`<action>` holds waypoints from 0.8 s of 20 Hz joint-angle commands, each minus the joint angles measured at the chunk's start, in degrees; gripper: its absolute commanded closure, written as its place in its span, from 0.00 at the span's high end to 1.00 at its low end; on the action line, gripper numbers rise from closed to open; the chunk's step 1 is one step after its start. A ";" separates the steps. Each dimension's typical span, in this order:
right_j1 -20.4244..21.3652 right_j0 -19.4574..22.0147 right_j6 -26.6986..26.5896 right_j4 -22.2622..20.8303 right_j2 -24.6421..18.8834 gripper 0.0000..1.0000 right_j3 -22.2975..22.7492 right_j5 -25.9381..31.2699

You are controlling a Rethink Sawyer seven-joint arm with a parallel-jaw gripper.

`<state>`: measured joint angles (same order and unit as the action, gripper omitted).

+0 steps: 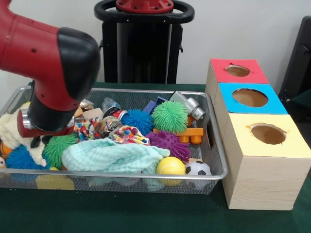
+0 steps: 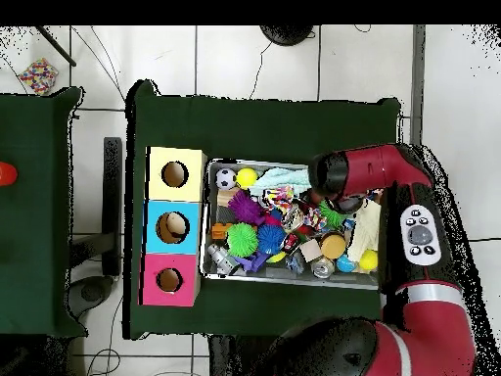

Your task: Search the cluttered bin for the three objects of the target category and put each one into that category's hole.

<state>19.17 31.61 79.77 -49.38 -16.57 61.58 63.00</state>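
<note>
A wire mesh bin [image 1: 214,145] holds a heap of toys. Among them are spiky balls: a green one [image 1: 169,116], a blue one [image 1: 137,120] and a purple one [image 1: 170,144], with another green one [image 1: 58,148] at the left. A yellow ball [image 1: 170,166] and a small soccer ball [image 1: 198,168] lie at the bin's front corner. The gripper [image 1: 41,128] hangs low over the bin's left part, sunk among the toys under the red and black wrist. In the overhead view the arm's end [image 2: 328,181] covers that part of the bin [image 2: 294,282].
Beside the bin stand three wooden boxes with holes in their tops: red [image 1: 221,68], blue [image 1: 228,92] and yellow [image 1: 243,141]. A mint cloth [image 1: 114,155] lies across the bin's front. An orange toy block [image 1: 192,133] and a grey toy [image 1: 187,103] sit near the boxes.
</note>
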 commanded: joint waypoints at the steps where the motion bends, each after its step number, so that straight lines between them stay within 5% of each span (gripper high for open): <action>1: 0.07 5.54 -15.80 9.38 -9.59 0.00 11.21 -2.82; 7: -1.21 6.87 -10.11 15.27 -11.14 0.00 13.14 -2.00; 12: -0.42 4.63 -15.27 11.34 -9.08 0.00 10.96 -0.21; 16: -0.88 5.10 -3.64 14.98 -7.70 0.00 11.17 -2.94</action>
<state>20.01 37.82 79.77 -37.43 -20.35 66.41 61.43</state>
